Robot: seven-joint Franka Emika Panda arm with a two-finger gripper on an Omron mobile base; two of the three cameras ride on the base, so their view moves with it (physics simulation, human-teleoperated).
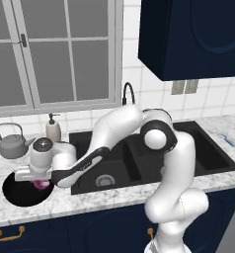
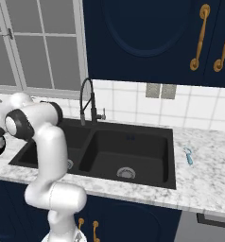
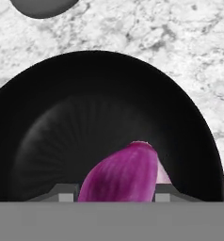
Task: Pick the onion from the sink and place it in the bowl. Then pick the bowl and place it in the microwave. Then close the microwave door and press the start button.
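Observation:
The glossy black bowl (image 1: 17, 192) sits on the marble counter left of the black double-basin sink (image 1: 139, 158). My gripper (image 1: 38, 181) hangs over the bowl's right part, shut on the magenta-pink onion (image 1: 41, 184). In the hand view the onion (image 3: 123, 175) sits between the two fingertips (image 3: 62, 193), just above the inside of the bowl (image 3: 85, 103). From the right base view, the sink (image 2: 128, 151) lies in the middle and the arm reaches off to the left. The microwave and its door are out of view.
A grey kettle (image 1: 11, 144) and a soap dispenser (image 1: 53, 128) stand behind the bowl under the window. The dark arched faucet (image 1: 128, 94) rises behind the sink. A small blue tool (image 2: 188, 156) lies on the counter right of the sink.

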